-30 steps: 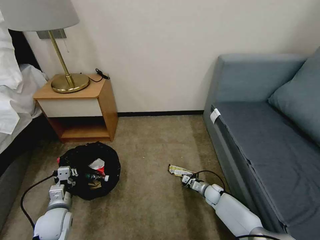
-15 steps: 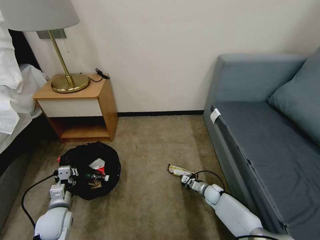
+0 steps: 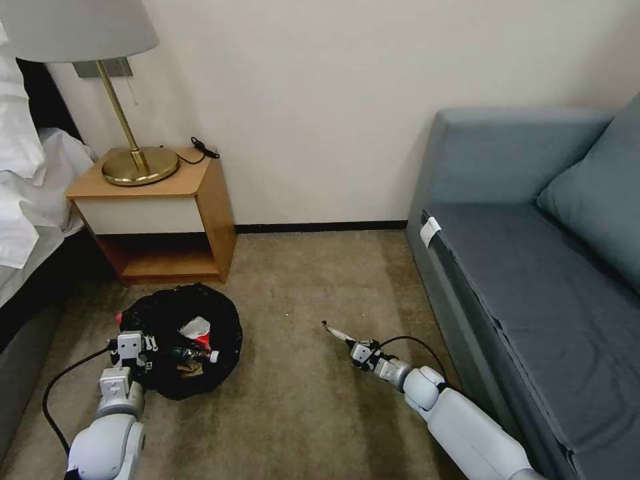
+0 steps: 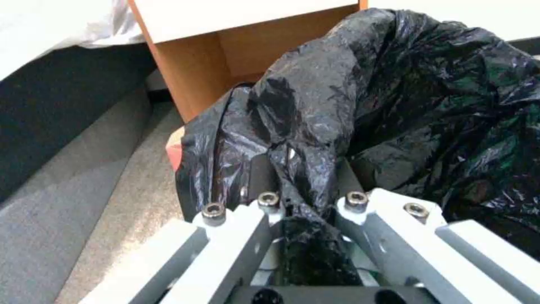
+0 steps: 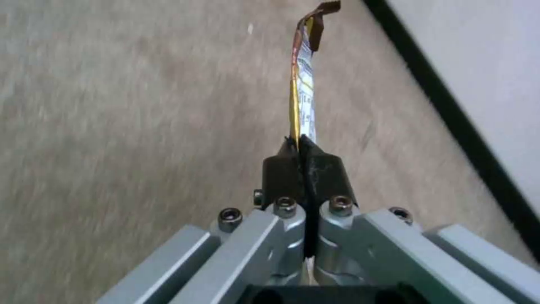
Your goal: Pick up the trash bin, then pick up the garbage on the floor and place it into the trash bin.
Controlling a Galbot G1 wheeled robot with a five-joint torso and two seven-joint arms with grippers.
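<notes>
The trash bin, lined with a crinkly black bag, sits on the carpet in front of the nightstand. My left gripper is shut on its left rim, with the bag pinched between the fingers. Inside the bin lie a red-and-white wrapper, a bottle and brown paper. Near the sofa, my right gripper is shut on one end of a flat snack wrapper. The wrapper sticks out edge-on from the pads, off the carpet.
A wooden nightstand with a brass lamp stands behind the bin. A bed borders the left side and a grey-blue sofa the right. Open carpet lies between the bin and my right gripper.
My right gripper has lifted the flat wrapper off the carpet and shifted a little left toward the bin. The left gripper and the bin have stayed put.
</notes>
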